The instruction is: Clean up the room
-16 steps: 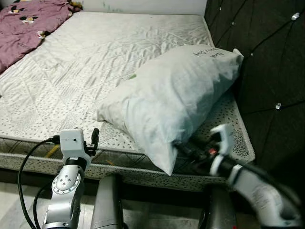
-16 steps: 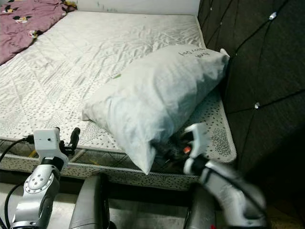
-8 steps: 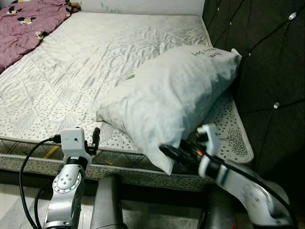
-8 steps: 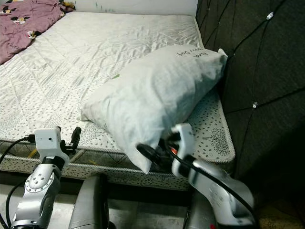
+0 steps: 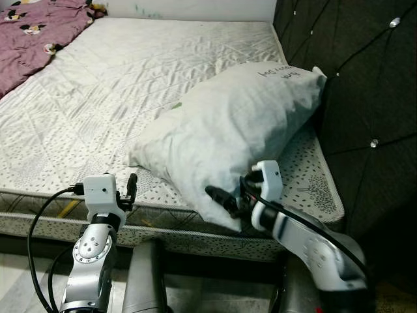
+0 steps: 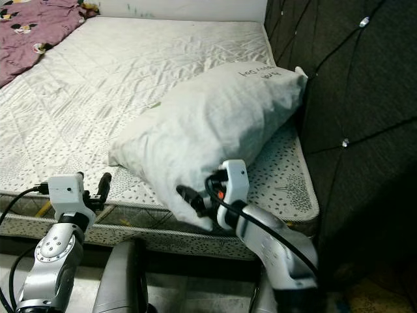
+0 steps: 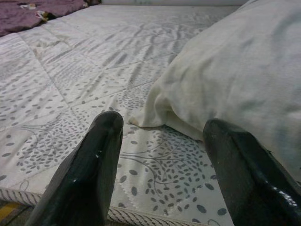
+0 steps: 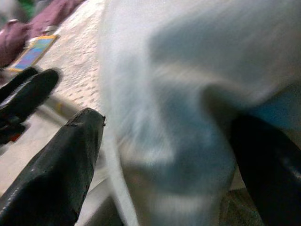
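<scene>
A white pillow (image 5: 228, 124) lies askew at the bed's (image 5: 98, 91) near corner by the headboard (image 5: 365, 78), the right claw (image 5: 225, 199) spread around its lower corner and best pushed deeper before closing, the left claw (image 7: 162, 141) released nearby.

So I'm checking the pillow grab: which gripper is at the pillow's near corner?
The right gripper, fingers spread either side of the pillow's lowest corner. The left gripper hangs open at the mattress edge, clear of it.

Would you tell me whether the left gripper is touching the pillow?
No, the left gripper hangs open over the mattress edge, short of the pillow.
</scene>
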You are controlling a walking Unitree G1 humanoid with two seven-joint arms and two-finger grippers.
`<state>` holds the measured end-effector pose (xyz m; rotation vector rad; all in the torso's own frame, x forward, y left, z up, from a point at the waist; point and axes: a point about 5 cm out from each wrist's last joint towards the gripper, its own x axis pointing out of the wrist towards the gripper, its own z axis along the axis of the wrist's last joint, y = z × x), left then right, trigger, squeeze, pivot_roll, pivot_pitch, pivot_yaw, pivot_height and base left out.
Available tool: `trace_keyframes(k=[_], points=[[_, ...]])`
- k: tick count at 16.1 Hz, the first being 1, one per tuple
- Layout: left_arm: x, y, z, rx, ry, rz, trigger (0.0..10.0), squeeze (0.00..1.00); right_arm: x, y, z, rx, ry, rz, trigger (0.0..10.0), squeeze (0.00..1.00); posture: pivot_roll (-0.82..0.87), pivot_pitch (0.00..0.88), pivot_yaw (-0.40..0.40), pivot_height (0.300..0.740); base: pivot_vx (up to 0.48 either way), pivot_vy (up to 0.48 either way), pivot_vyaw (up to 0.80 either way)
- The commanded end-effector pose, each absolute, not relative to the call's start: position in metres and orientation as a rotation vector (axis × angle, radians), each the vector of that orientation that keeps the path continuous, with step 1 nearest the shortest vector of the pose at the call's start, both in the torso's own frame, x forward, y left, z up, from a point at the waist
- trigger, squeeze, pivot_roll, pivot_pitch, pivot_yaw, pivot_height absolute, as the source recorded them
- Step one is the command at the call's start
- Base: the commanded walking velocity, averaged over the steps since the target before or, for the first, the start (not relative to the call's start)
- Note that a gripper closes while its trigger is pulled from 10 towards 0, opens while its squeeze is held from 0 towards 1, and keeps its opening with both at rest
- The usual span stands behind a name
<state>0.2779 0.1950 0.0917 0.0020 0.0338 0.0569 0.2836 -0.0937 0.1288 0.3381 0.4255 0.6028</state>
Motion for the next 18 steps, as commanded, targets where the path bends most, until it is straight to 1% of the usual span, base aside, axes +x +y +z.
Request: trace_keyframes(k=[1, 3, 4, 5, 8, 12, 18], points=[[0.279, 0.195, 0.093, 0.006, 0.029, 0.059, 10.0, 0.0, 0.292, -0.099, 0.13, 0.306, 0.405, 0.519, 10.0, 0.0, -0.02, 0.0, 0.017, 0.484, 0.0, 0.0, 0.0], [0.278, 0.195, 0.093, 0.006, 0.027, 0.063, 10.0, 0.0, 0.297, -0.098, 0.129, 0.287, 0.401, 0.479, 10.0, 0.0, -0.02, 0.001, 0.015, 0.484, 0.0, 0.0, 0.0], [0.278, 0.196, 0.093, 0.005, 0.027, 0.068, 10.0, 0.0, 0.3, -0.097, 0.13, 0.276, 0.384, 0.458, 4.5, 0.0, -0.02, 0.001, 0.015, 0.484, 0.0, 0.0, 0.0], [0.278, 0.196, 0.094, 0.005, 0.026, 0.068, 10.0, 0.0, 0.302, -0.097, 0.13, 0.276, 0.375, 0.438, 0.0, 0.0, -0.01, 0.005, 0.013, 0.484, 0.0, 0.0, 0.0], [0.277, 0.196, 0.094, 0.004, 0.022, 0.074, 10.0, 0.0, 0.31, -0.097, 0.132, 0.284, 0.35, 0.375, 0.0, 0.0, -0.01, 0.006, 0.011, 0.484, 0.0, 0.0, 0.0], [0.282, 0.197, 0.097, -0.003, 0.009, 0.089, 10.0, 0.0, 0.324, -0.109, 0.132, 0.278, 0.32, 0.282, 0.0, 0.0, -0.01, 0.0, 0.004, 0.484, 0.0, 0.0, 0.0], [0.289, 0.199, 0.104, -0.023, -0.016, 0.114, 10.0, 0.0, 0.326, -0.114, 0.13, 0.264, 0.303, 0.246, 0.0, 0.0, -0.02, 0.0, 0.001, 0.484, 0.0, 0.0, 0.0]])
